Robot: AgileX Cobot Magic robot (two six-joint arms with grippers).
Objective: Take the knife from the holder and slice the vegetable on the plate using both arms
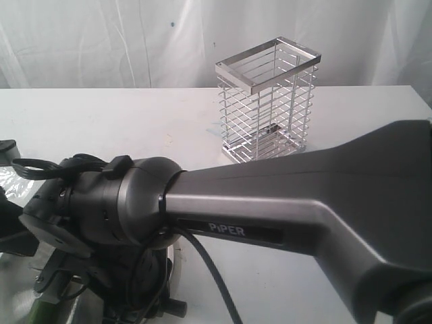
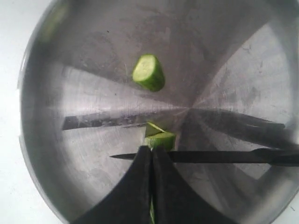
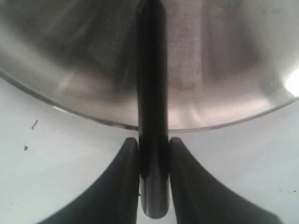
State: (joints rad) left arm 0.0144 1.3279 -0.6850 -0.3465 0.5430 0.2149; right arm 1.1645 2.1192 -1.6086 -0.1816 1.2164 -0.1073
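Slicing is underway: the holder (image 1: 266, 101) stands empty, the right claw (image 3: 153, 140) clamps the knife (image 2: 210, 157), one cut piece (image 2: 149, 72) lies free on the plate (image 2: 46, 163), and the left claw (image 2: 152, 148) is pinched together at the vegetable (image 2: 163, 139).

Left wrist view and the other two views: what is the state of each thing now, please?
holder: upright, empty
plate: lying flat, not empty
vegetable: partly sliced, one end gripped
cut piece: loose on the plate
knife: out of the holder, blade over the plate
left gripper: shut on the vegetable
right gripper: shut on the knife
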